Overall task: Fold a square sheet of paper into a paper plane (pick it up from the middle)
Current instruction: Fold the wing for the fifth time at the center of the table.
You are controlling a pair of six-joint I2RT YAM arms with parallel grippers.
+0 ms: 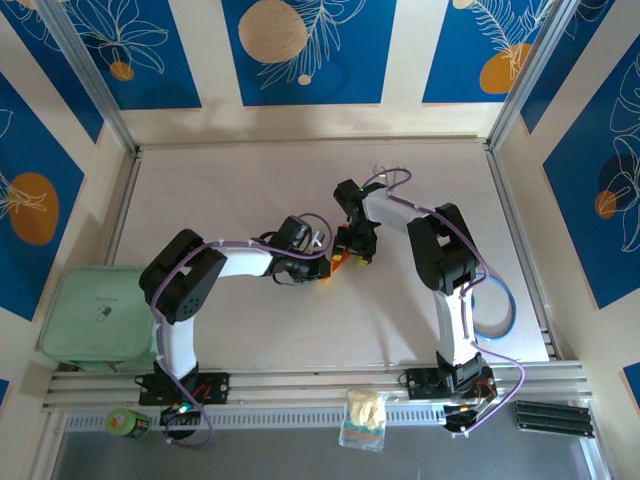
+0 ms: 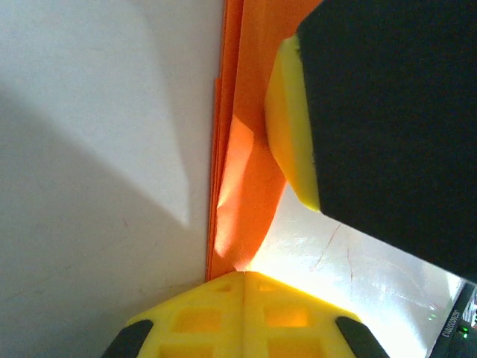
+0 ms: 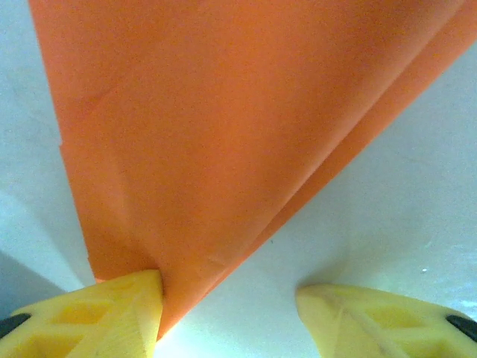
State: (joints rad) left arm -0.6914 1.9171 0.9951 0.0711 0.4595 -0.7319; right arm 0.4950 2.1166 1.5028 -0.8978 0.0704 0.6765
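Note:
The square sheet of paper is bright orange and folded into several layers. It lies mid-table, mostly hidden under both grippers, so I cannot tell whether it has the paper plane's shape. In the left wrist view a raised flap of the paper runs down to a point in the seam of my left gripper, which is shut on that tip. My right gripper is open. Its left fingertip rests on the paper's corner and its right fingertip on bare table. That right gripper's finger presses the paper from the side.
A pale green container sits at the table's left edge, and a blue tape ring lies right of the right arm. A small clear bag and a green roll lie on the front rail. Metal frame rails border the table.

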